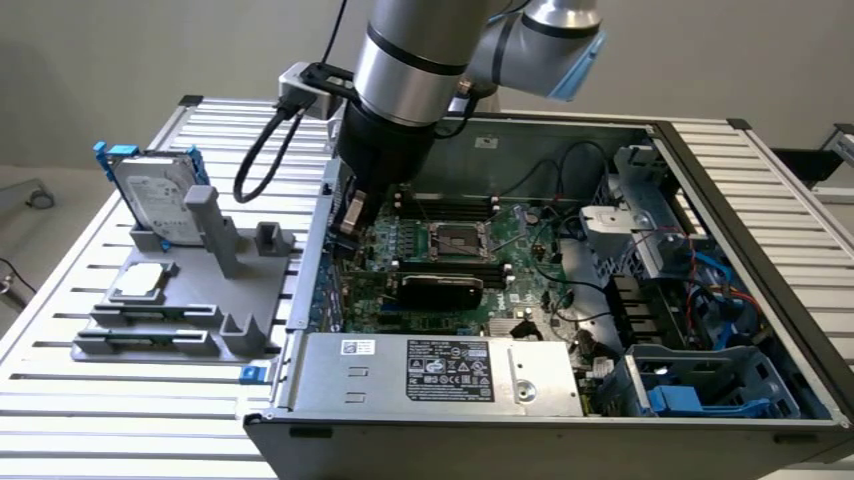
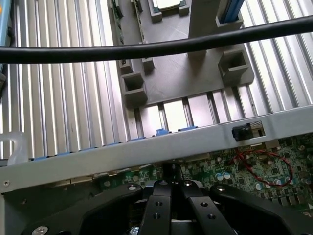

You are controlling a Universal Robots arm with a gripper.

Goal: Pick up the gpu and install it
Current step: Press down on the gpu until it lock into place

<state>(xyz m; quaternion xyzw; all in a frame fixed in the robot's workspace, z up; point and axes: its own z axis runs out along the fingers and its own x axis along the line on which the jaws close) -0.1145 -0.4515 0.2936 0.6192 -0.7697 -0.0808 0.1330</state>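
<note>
1. gripper (image 1: 358, 215) hangs low inside the open computer case (image 1: 747, 200), at the case wall nearest the grey holder stand (image 1: 174, 300); in the wrist view its black fingers (image 2: 164, 205) are drawn together, with no card visibly between them.
2. gpu (image 1: 441, 288), a black rounded shroud on a green board, stands on edge on the motherboard (image 1: 527, 265), between the processor socket (image 1: 454, 240) and the power supply (image 1: 447, 372) at the case's front edge. it looks seated in a slot, apart from the gripper.
3. judged from this, the step in hand is finishing the install. to do it well, the card's edge must sit level along the whole slot and its metal bracket must meet the case wall squarely; any press should go straight down on the card's top edge, not at a slant, and clear of the loose cables (image 1: 574, 300) nearby.
4. counts: one arm, one gripper, one gpu, one case, one power supply.
5. on the slatted table (image 1: 54, 300), towards its edge on the exterior view's left, one holder stand carries one silver hard drive (image 1: 150, 195) in a blue frame and one small square silver processor chip (image 1: 143, 282).
</note>
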